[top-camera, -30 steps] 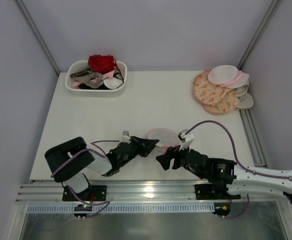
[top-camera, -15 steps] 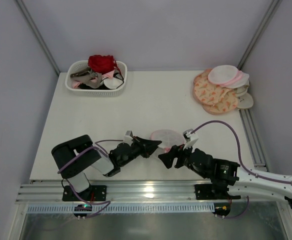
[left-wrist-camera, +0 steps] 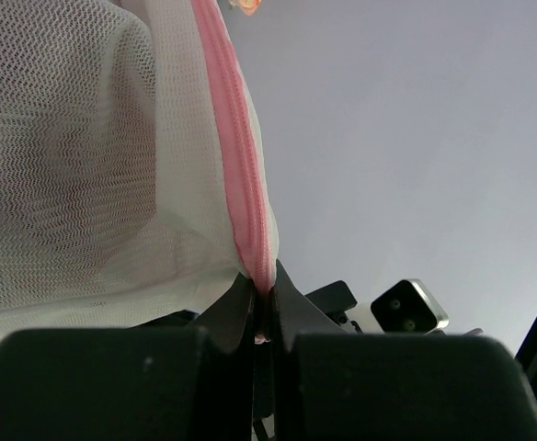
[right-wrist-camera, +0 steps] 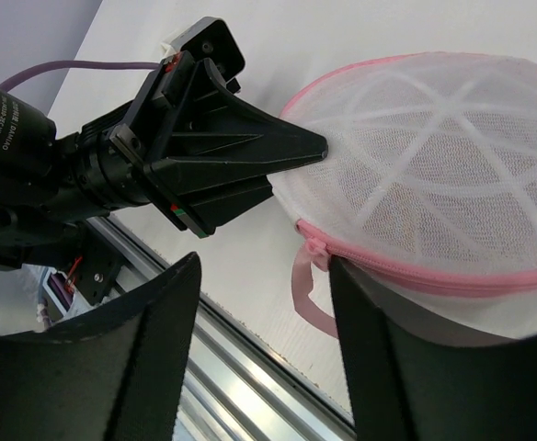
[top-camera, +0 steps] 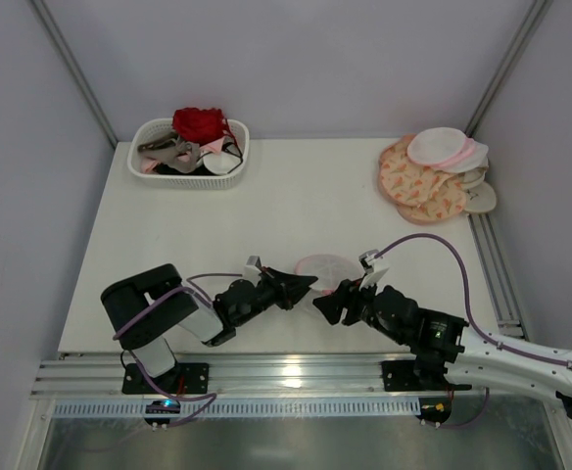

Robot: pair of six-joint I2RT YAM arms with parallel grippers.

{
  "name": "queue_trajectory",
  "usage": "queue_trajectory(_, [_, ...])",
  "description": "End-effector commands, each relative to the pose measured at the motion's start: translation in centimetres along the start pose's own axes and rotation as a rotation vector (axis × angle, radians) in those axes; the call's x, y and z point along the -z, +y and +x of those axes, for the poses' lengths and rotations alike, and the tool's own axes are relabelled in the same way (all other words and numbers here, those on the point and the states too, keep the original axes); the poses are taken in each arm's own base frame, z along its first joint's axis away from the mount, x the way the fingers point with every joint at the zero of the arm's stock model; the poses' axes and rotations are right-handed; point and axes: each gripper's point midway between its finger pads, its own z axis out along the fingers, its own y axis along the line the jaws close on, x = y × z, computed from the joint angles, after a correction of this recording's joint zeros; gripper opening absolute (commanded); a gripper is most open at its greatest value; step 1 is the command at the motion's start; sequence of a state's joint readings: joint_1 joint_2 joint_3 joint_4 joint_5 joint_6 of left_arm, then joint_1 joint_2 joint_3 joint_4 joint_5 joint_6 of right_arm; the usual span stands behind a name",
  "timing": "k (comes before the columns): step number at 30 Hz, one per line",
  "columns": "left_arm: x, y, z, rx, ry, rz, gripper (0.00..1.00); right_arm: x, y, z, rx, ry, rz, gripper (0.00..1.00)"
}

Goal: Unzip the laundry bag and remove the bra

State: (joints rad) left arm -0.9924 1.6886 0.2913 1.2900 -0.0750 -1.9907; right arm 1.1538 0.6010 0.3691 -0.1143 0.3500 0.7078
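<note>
The laundry bag (top-camera: pixel 326 267) is a small round white mesh pouch with a pink zipper rim, held up near the table's front edge. My left gripper (top-camera: pixel 310 283) is shut on its pink zipper rim (left-wrist-camera: pixel 250 211) at the bag's left edge. My right gripper (top-camera: pixel 333 305) is open just in front of the bag. In the right wrist view the pink zipper pull loop (right-wrist-camera: pixel 303 285) hangs from the rim between my open fingers, close to the right finger (right-wrist-camera: pixel 379 349). The bag (right-wrist-camera: pixel 434 165) looks zipped shut. No bra shows through the mesh.
A white slotted basket (top-camera: pixel 190 149) with red and other garments stands at the back left. Peach-patterned and white round pouches (top-camera: pixel 431 178) are stacked at the back right. A metal rail (top-camera: pixel 296 377) runs along the table's front edge.
My right gripper has barely moved. The bag shifted slightly right with my left gripper, which keeps its hold.
</note>
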Motion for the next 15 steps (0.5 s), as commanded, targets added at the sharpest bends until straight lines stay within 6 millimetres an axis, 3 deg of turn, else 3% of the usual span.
queue_trajectory(1, [1.0,-5.4,2.5,0.103,0.121,0.197,0.00,-0.3,1.0,-1.1,-0.015,-0.045,-0.047,0.58])
queue_trajectory(8, [0.8,-5.3,3.1,0.109,0.143,0.199,0.00,-0.3,0.3,-1.2,-0.016,-0.055,-0.018,0.32])
queue_trajectory(15, [1.3,-6.0,3.4,0.097,0.150,0.219,0.00,-0.3,-1.2,-1.1,-0.013,-0.055,0.054,0.24])
